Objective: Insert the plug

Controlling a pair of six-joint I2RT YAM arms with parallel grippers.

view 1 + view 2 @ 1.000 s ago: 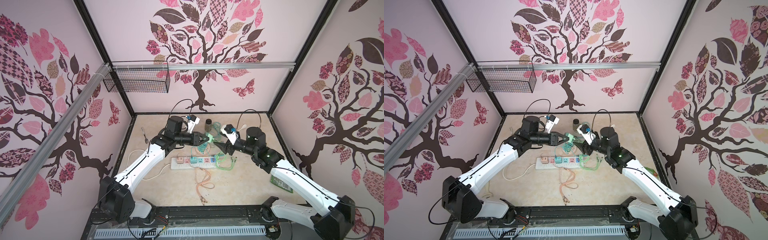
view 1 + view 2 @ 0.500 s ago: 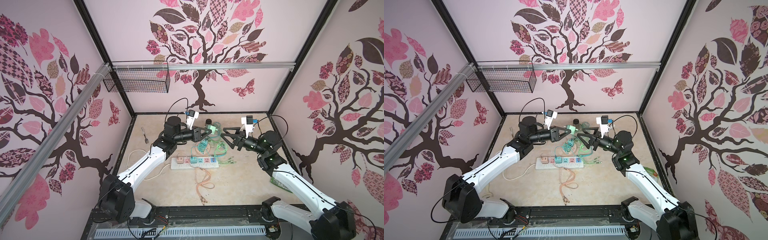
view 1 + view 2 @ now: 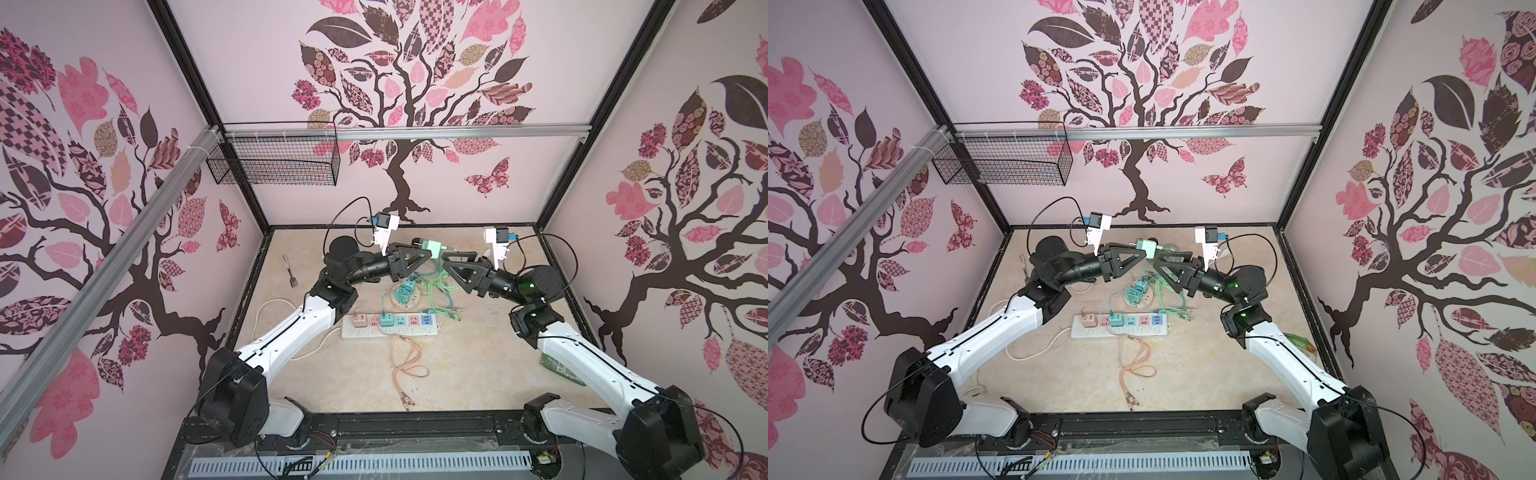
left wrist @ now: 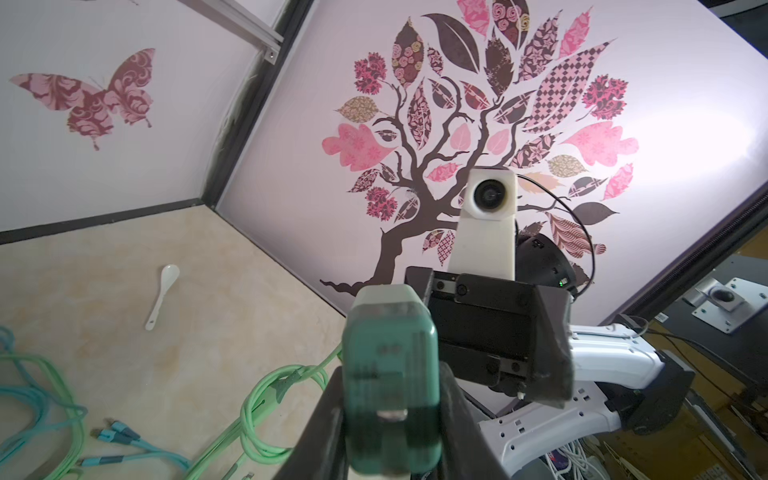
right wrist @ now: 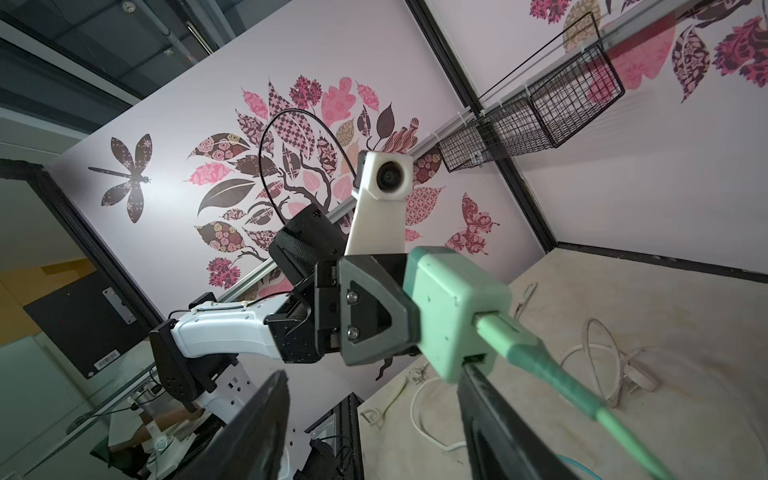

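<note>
Top views, both show the power strip (image 3: 388,331) lying across the middle of the floor, a little below centre frame. Coloured adapters (image 3: 387,320) fill two of its sockets. I judge several sockets are free, but a misjudged descent could knock a seated adapter.

The green cable (image 3: 436,291) loops in a tangle just above the strip in frame and runs up to the plug. Risk: when I bring the plug down, the slack drags or snags on the adapters and twists the plug off line.

Left gripper (image 3: 420,257) is at centre frame, well above the strip, jaws pinching the mint plug (image 3: 432,250) by its sides. Right gripper (image 3: 448,266) sits just beside it, jaws spread, holding nothing.

Right wrist view: the cable end of the plug lies outside my right fingers, one tip nearly at its lower corner. If they close there, I expect them to catch the cable connector rather than the body. That could pull it out or lever the plug loose from the left pinch.

Prongs: cannot tell how they sit relative to the sockets.
</note>
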